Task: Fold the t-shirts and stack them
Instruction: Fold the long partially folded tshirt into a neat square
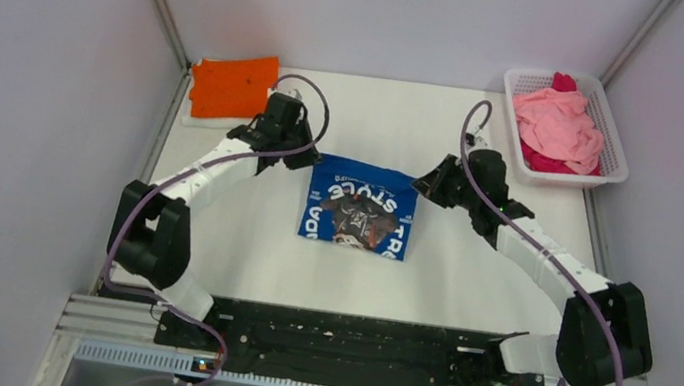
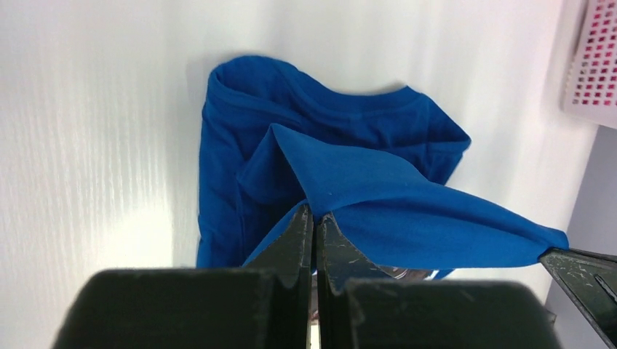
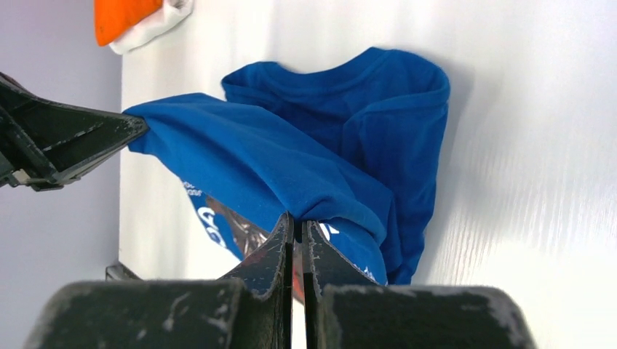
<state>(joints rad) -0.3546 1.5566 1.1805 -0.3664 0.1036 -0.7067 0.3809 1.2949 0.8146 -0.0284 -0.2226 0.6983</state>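
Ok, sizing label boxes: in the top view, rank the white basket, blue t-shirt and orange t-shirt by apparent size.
1. white basket, narrowly the largest.
2. blue t-shirt, close enough to the basket that their order is unsure.
3. orange t-shirt, folded, clearly the smallest.

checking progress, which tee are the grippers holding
The royal-blue tee, pinched by left gripper and right gripper; the orange tee lies untouched, pink tees sit in the basket.
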